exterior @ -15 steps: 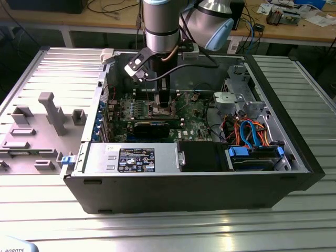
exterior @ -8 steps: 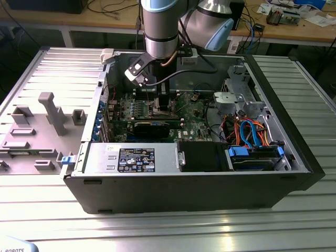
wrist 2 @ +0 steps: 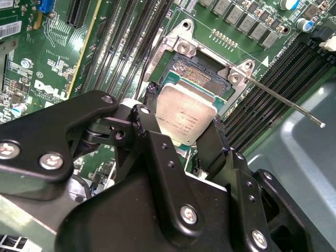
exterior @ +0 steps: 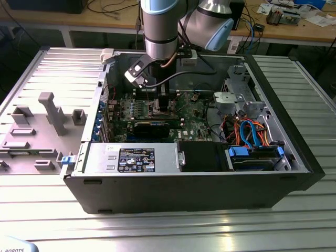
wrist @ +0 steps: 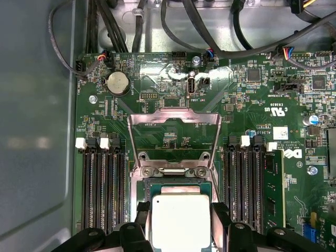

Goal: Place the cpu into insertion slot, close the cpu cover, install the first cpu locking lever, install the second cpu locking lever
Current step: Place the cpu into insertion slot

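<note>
The cpu (wrist 2: pixel 188 118) is clamped edge to edge in the gripper (wrist 2: pixel 178 127), its 2 black fingers (wrist 2: pixel 214 140) pressed against opposite sides of the silver top. It sits low over the insertion slot (wrist 2: pixel 202 71) but not squarely on it: in the second wrist view a band of gold contacts lies bare beyond the chip's far edge, and whether the chip touches the slot cannot be told. The cpu cover (wrist: pixel 176 114) stands swung back on its hinge, well clear of the chip in the first wrist view, and a thin locking lever (wrist 2: pixel 283 102) juts out to one side.

The main risk is damage to the contacts. If the chip goes down while offset or tilted, a corner would likely land on the fine pins and bend them; a sideways drag to correct it would do the same. Letting go early could drop it crooked. The fingers hang close to the slot's metal rim and to the memory slots (wrist: pixel 102 189) on both sides, so a deeper descent could knock them. The raised cover could also tip forward onto the gripper inside the computer case (exterior: pixel 189 189).
</note>
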